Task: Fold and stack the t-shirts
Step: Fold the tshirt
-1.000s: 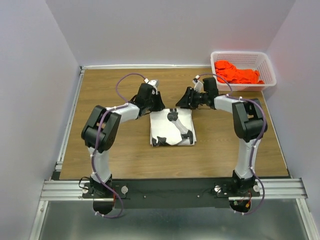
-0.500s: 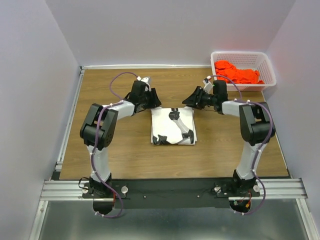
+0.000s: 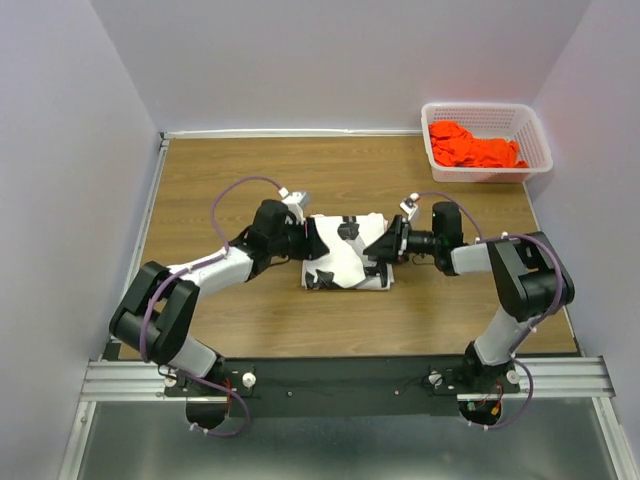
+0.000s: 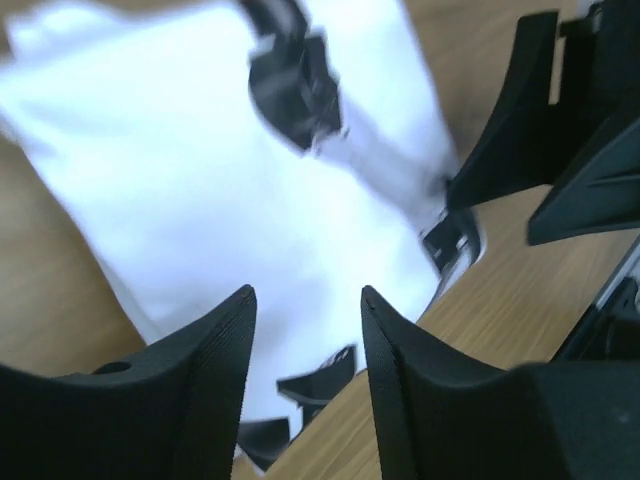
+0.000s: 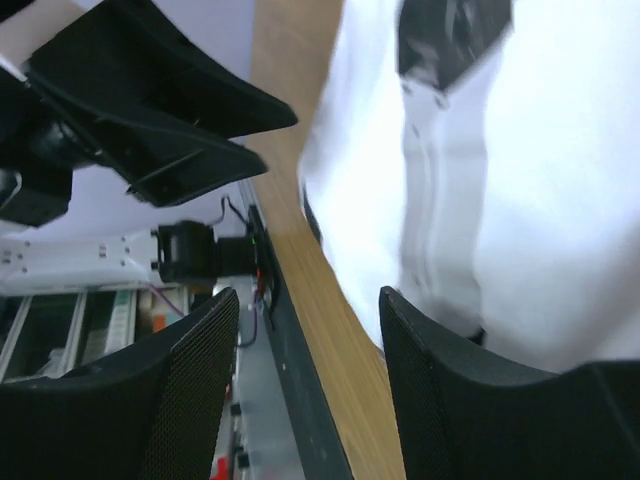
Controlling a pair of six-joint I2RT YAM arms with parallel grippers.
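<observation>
Your left tool (image 3: pixel 312 244) and right tool (image 3: pixel 380 250) have risen slightly beside the folded white t-shirt (image 3: pixel 340 258), both parted, empty; probably squaring it next.

Wood-grain table (image 3: pixel 250 165) w/ plain pale lilac walls (image 3: pixel 330 60) on 3 sides, alu rail (image 3: pixel 350 378) across near edge, thinner rail (image 3: pixel 140 235) down left edge, white lattice basket (image 3: pixel 485 106) in far-right corner, grey surface (image 3: pixel 330 450) below, soft even light.

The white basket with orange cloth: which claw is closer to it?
Right. The right gripper is at the right edge of the white t-shirt, toward the basket; the left gripper is at its left edge, farther.
</observation>
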